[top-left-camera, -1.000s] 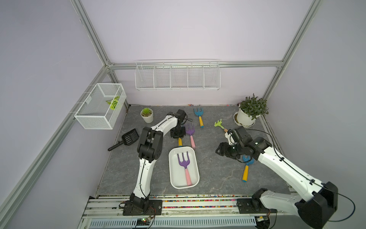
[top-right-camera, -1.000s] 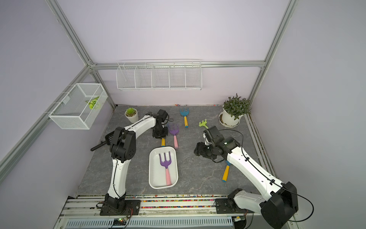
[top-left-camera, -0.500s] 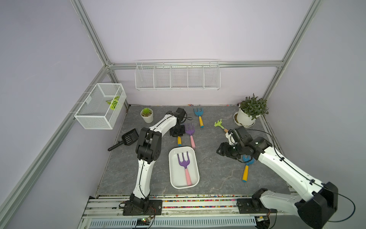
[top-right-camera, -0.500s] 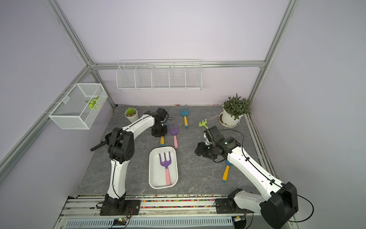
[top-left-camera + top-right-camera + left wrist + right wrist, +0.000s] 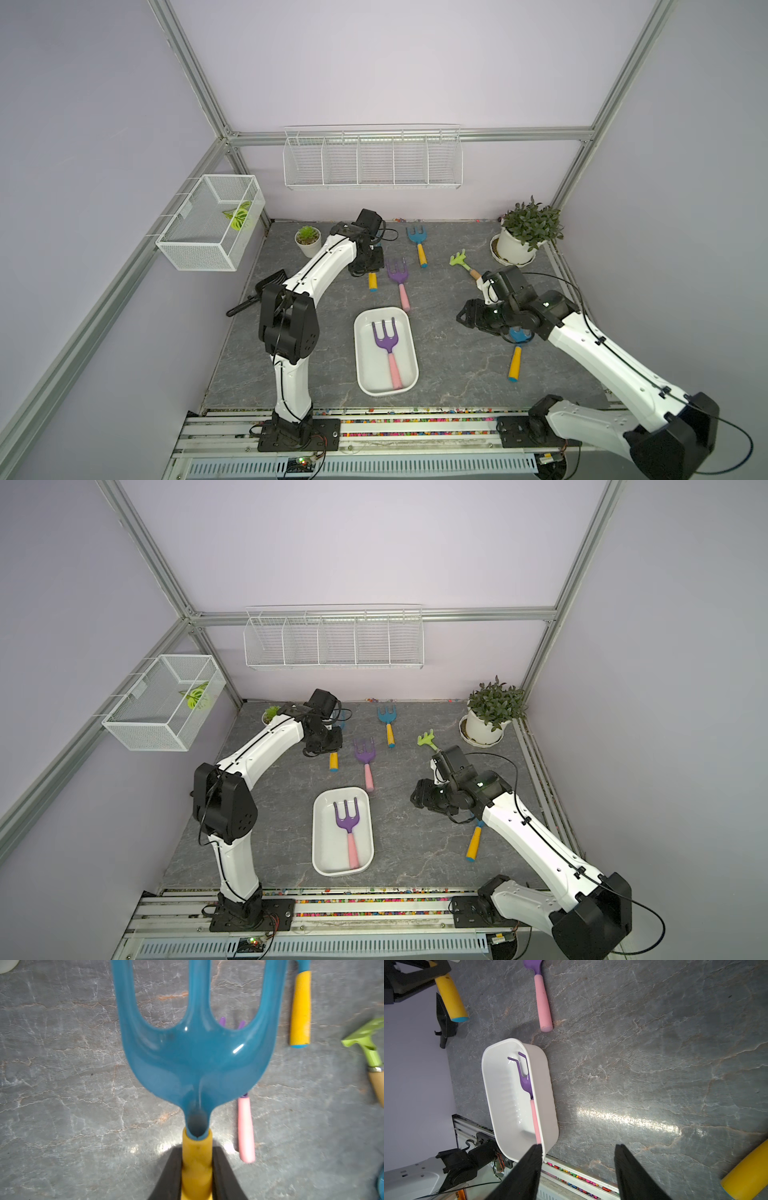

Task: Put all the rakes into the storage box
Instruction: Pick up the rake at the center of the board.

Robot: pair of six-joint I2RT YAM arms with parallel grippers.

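The gray stone desk (image 5: 457, 357) sits between pale purple walls (image 5: 395, 62). On it lies the white storage box (image 5: 358, 332), with a purple rake (image 5: 386, 340) inside. Past the box, the left end effector (image 5: 197, 1151) squeezes a blue rake (image 5: 193, 1059) by its yellow handle. Beside the box, the right end effector (image 5: 578, 1146) is open and holds nothing.

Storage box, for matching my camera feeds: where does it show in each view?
Top views: in both top views, storage box at low centre.
Left wrist: not in it.
Right wrist: storage box by a finger of the right end effector.
Shared landmark: the loose pink-handled rake near the box, in all four.
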